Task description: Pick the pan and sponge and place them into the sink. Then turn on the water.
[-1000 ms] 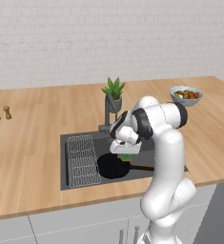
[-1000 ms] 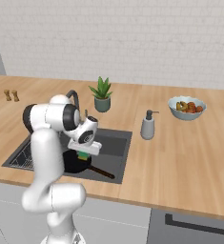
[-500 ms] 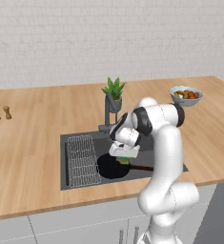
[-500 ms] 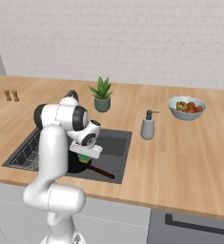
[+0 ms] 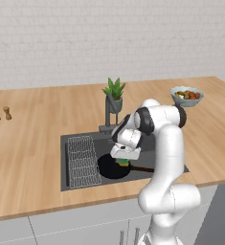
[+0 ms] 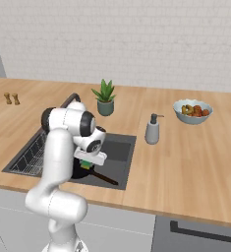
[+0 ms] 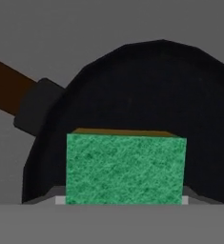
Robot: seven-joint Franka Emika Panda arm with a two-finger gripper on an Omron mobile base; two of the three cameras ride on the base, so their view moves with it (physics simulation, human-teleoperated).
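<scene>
The black pan (image 5: 110, 168) lies flat on the floor of the dark grey sink (image 5: 85, 139), its brown handle (image 6: 107, 179) pointing toward the sink's right side. My gripper (image 5: 123, 160) hangs just above the pan and is shut on the sponge (image 5: 124, 162), green with a yellow side. In the hand view the sponge (image 7: 126, 168) sits between the fingertips, with the pan (image 7: 147, 86) right behind it and the pan's handle (image 7: 8, 85) at the left. The right base view shows the sponge (image 6: 86, 165) under the hand, over the pan (image 6: 77, 172). No water is in view at the faucet (image 5: 107, 113).
A wire rack (image 5: 83, 161) fills the sink's left side. A potted plant (image 5: 115, 95) stands behind the faucet. A soap dispenser (image 6: 152, 130) and a fruit bowl (image 6: 192, 111) are on the counter to the right. Two small shakers (image 5: 1, 113) stand far left.
The hand has come down into the sink with the sponge in it, closer to the pan. The pan has not moved.
</scene>
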